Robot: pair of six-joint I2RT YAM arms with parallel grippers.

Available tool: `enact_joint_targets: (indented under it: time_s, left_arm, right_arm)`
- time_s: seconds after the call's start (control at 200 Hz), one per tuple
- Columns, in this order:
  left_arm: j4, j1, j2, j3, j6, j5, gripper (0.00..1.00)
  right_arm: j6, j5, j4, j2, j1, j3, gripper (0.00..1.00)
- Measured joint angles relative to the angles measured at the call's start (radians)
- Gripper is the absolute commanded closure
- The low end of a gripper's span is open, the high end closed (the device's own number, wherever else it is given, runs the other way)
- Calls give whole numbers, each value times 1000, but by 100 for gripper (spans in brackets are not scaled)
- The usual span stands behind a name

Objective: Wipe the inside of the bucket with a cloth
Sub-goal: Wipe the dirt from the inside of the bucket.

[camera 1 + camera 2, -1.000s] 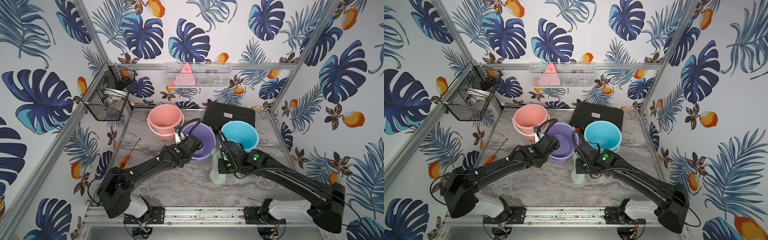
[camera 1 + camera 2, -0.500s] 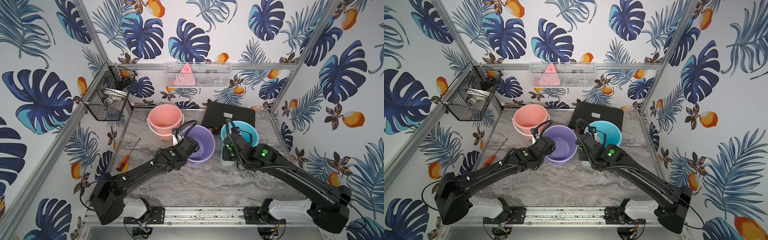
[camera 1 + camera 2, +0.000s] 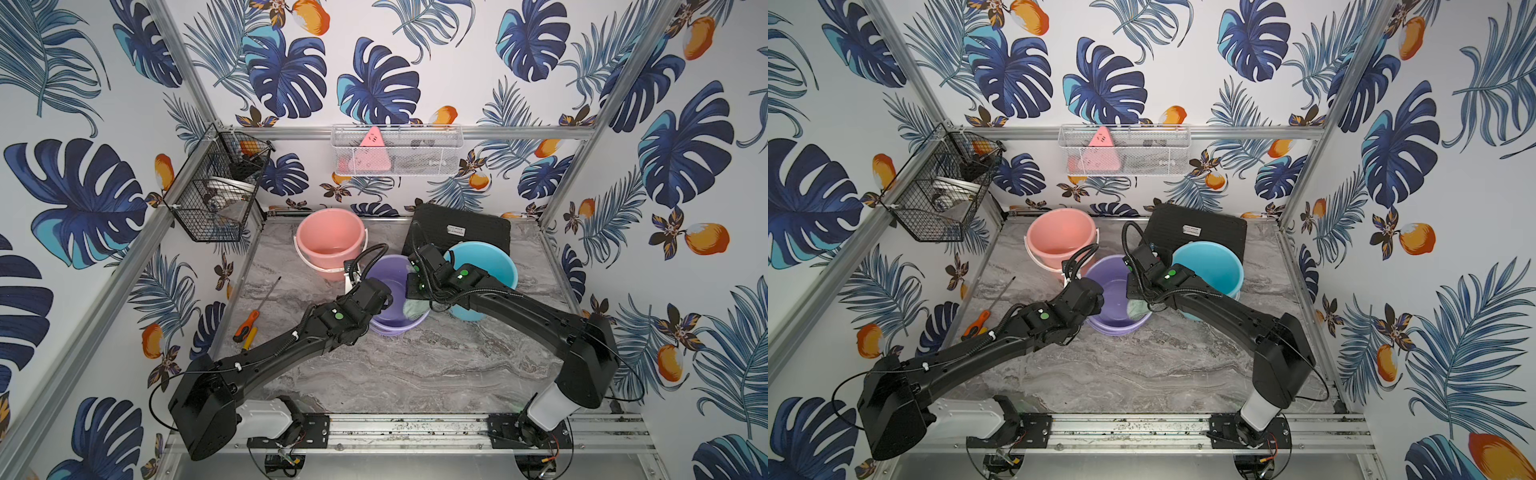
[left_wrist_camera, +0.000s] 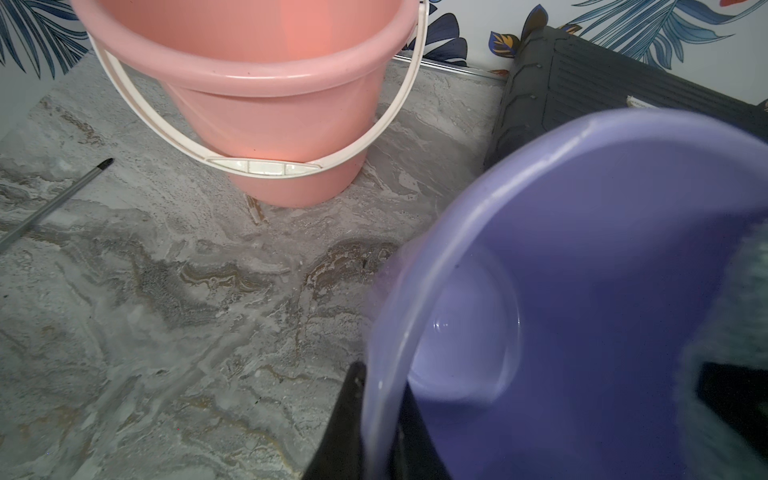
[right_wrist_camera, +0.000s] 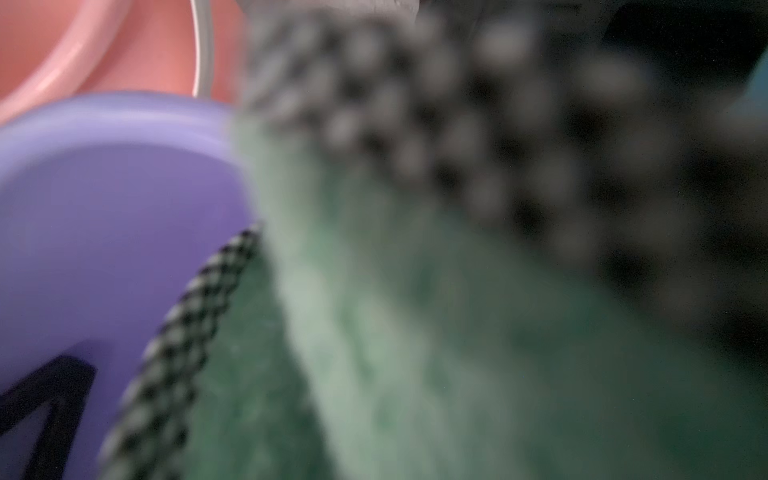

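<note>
- Your right jaws are pinching the cloth (image 3: 415, 308) tight, holding it inside the purple bucket (image 3: 392, 282), at the wall nearest the blue bucket (image 3: 486, 262).
- Your left jaws are clamping the purple bucket's opposite rim.
- It is sitting on the table (image 3: 415, 365), beside the pink bucket (image 3: 330, 239).

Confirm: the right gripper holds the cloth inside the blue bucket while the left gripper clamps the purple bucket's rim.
No: the cloth is inside the purple bucket; both top views show it. The right gripper holds it while the left gripper clamps that bucket's rim.
</note>
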Motion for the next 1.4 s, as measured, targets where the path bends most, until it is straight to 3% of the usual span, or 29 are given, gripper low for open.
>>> enact_joint_targets:
  time_s: [0.305, 0.761, 1.121, 1.396]
  left_arm:
    - [41, -1, -38, -33, -5, 56, 100]
    - [11, -1, -76, -50, -27, 55, 100]
    - [11, -3, -88, -57, -30, 52, 100]
    - [-19, -7, -81, -48, -30, 39, 100]
  right_arm:
    - [0, -77, 66, 38, -73, 7, 100]
    - [-96, -257, 69, 240, -48, 282, 100]
    - [-117, -188, -33, 235, -45, 317, 100]
    - [-130, -74, -112, 111, -45, 217, 100]
